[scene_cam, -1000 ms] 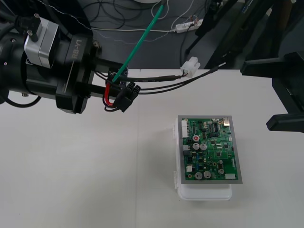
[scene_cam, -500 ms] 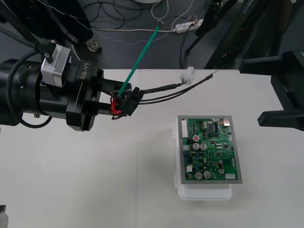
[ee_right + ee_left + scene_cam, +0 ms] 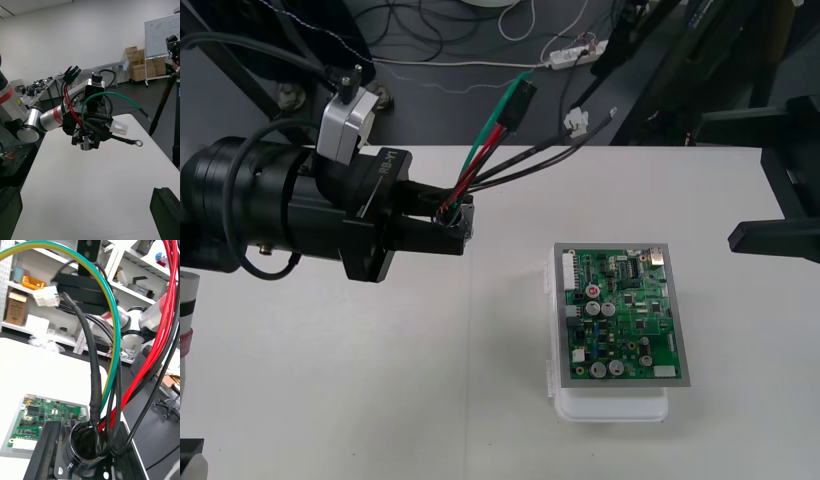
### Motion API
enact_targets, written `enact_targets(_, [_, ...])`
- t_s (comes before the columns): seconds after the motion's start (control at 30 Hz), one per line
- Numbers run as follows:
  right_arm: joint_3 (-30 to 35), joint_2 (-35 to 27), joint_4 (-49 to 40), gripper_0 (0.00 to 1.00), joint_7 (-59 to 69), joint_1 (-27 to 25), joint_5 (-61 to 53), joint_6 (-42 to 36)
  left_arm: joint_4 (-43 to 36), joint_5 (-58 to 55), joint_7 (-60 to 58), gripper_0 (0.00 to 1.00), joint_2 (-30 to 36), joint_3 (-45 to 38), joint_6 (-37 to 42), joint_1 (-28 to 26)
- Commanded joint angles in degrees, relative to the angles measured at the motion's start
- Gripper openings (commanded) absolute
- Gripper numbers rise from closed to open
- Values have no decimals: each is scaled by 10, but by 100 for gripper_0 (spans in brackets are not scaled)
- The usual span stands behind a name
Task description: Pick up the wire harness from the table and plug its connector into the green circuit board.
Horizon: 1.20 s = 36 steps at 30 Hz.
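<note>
Left gripper (image 3: 448,226), reaching in from the middle left of the front frame, is clamped on the wire harness (image 3: 500,150) at its round metal socket (image 3: 84,444), which sits between the black fingers (image 3: 47,450). Its red, green and black wires rise toward the upper middle, the red ones ending in a black plug (image 3: 521,100), apparently free in the air. Lower right on the table (image 3: 380,400), the green circuit board (image 3: 620,315) sits on its white base (image 3: 610,405). Right gripper (image 3: 717,185) waits at the right edge, fingers spread wide.

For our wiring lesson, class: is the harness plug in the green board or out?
Out. The left gripper holds the harness by its socket, apart from the board; the plug hangs free.
</note>
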State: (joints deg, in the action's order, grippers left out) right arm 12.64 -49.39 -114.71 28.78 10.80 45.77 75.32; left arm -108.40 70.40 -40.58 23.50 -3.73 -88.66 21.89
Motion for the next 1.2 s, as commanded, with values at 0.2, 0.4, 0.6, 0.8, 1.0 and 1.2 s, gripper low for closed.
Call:
enact_targets(0.2, [40, -5, 0, 100, 58, 32, 15, 17, -21, -2, -119, 0, -9, 41, -13, -5])
enact_targets(0.4, [38, -11, 18, 100, 74, 84, 15, 71, -20, -27, -184, 0, 15, 75, -13, -5])
enact_targets(0.6, [-4, -11, 54, 100, 84, 146, 15, 110, -21, -61, -230, 0, 39, 92, -13, -5])
enact_targets(0.8, [-27, -11, 106, 100, 84, 189, 21, 145, -21, -91, -270, 0, 51, 103, -13, -10])
enact_targets(1.0, [-46, -11, 139, 100, 85, 231, 25, 147, -20, -112, -273, 0, 60, 121, -13, -16])
enact_targets(1.2, [-89, 12, 155, 100, 86, 273, 24, 147, -21, -126, -278, 0, 69, 137, -13, -18])
